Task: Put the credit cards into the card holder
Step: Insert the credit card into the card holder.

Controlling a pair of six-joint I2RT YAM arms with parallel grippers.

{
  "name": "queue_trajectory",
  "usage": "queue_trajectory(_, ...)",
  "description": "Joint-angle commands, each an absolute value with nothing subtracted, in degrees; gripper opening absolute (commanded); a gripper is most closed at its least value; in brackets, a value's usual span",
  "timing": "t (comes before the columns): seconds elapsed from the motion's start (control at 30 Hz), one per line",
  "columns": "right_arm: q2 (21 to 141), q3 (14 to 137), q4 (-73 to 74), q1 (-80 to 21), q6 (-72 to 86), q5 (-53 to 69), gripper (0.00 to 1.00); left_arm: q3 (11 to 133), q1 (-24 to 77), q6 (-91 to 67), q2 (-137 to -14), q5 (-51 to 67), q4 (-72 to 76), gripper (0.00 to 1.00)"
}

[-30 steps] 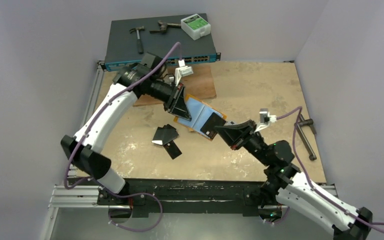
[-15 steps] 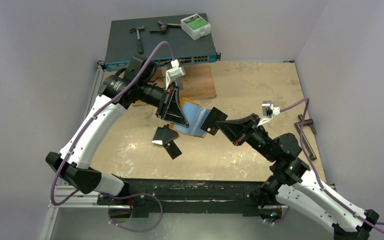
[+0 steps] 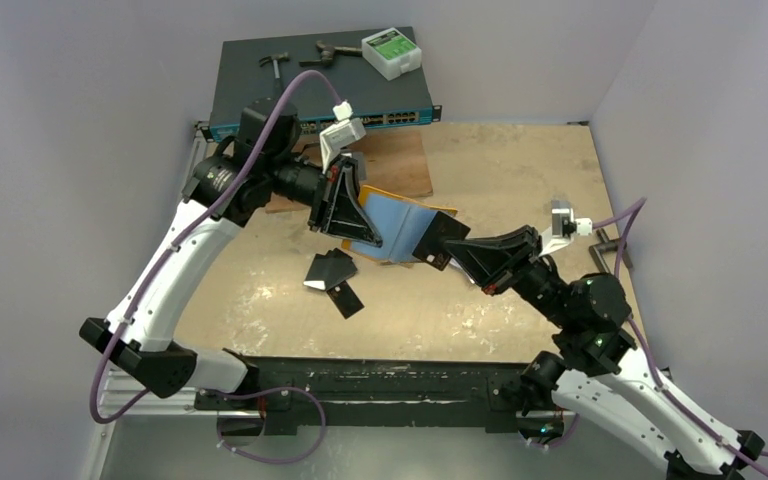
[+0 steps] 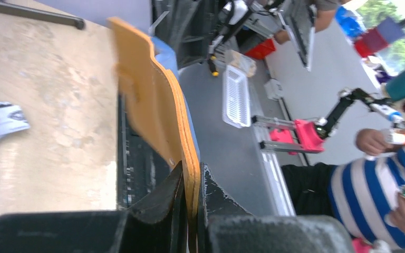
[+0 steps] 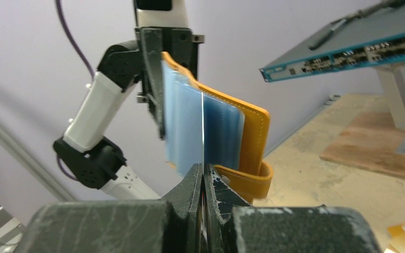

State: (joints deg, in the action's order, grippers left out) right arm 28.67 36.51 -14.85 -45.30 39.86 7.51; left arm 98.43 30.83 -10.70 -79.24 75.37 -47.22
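The card holder (image 3: 405, 222), orange outside with a blue lining, hangs open above the table with my left gripper (image 3: 356, 226) shut on its left edge. In the left wrist view its orange edge (image 4: 161, 113) runs up from between the fingers (image 4: 227, 203). My right gripper (image 3: 457, 251) is shut on a black credit card (image 3: 438, 238) whose far end meets the holder's right side. In the right wrist view that card (image 5: 203, 132) shows edge-on against the blue pockets (image 5: 221, 132). More black credit cards (image 3: 332, 271) lie on the table below the holder, and a crumpled silvery thing (image 4: 0, 120) shows in the left wrist view.
A network switch (image 3: 250, 100) stands at the back with a hammer (image 3: 276, 70), a wrench (image 3: 325, 52) and a white box (image 3: 391, 52) on it. A wooden board (image 3: 405, 165) lies in front of it. A metal tool (image 3: 612, 275) lies at the table's right edge. Walls close three sides.
The left arm has risen, lifting the card holder. The right gripper has drawn to the right with the black card still at the holder's edge.
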Motion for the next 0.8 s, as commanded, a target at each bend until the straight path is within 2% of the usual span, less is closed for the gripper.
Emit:
queue_trajectory(0.0,29.2,41.4,-19.1,-45.2,39.9,13.1,0.00,101.0,31.1,-5.7,-76.7,67.5,-47.7,0.02)
queue_trajectory(0.27,33.2,47.4,-20.6,-45.2,37.8,17.8,0.00,100.0,30.8,-11.1,-77.2,64.0,-41.9,0.00)
queue_trajectory(0.77,37.7,43.3,-32.1,-45.5,36.6,6.8,0.00,96.2,30.8,-23.0,-75.9,68.2,-30.1,0.00)
